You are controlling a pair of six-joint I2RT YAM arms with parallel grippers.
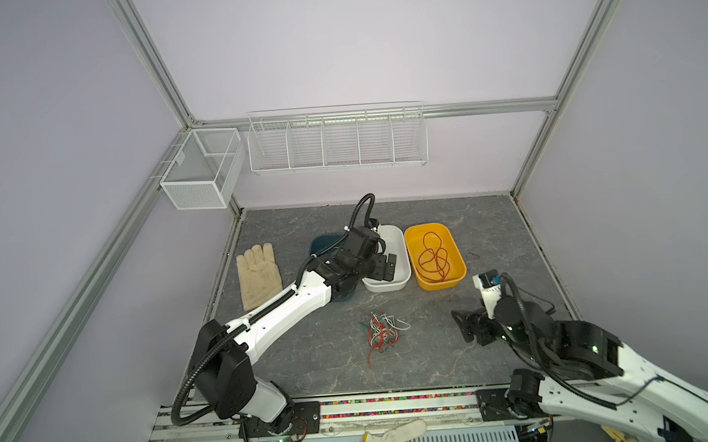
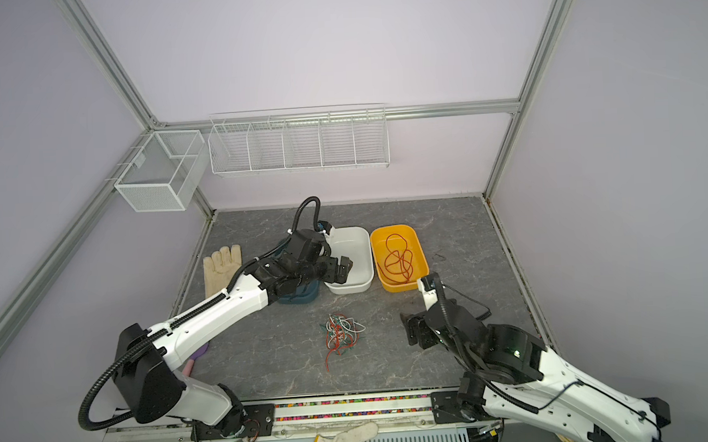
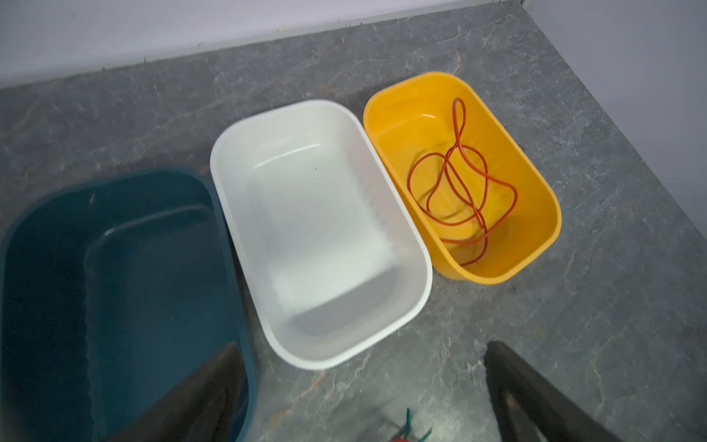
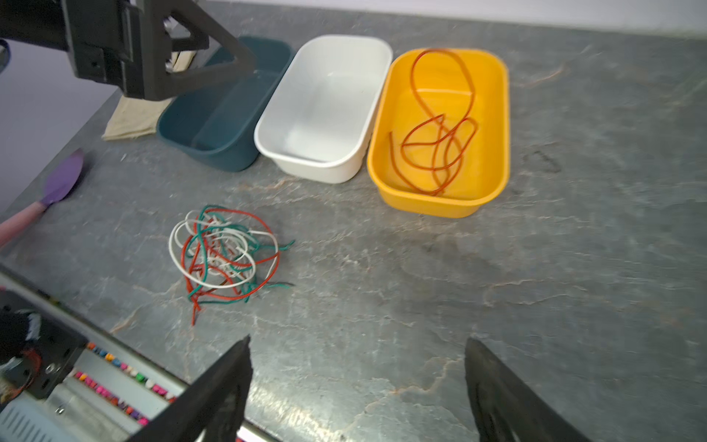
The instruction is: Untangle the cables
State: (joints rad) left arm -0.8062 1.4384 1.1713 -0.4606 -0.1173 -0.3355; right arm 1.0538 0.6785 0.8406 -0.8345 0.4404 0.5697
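As the cables (image 4: 225, 252) lay on the table (image 1: 494, 231) in a light, limp tangle, one red cable (image 1: 433, 257) in the yellow bin (image 1: 441, 282), both jaws stood apart, empty; the red tail (image 4: 195, 313) looked the easiest pinch.

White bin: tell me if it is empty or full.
Empty. Both wrist views show the white bin with a bare floor; the red cable lies in the yellow bin beside it.
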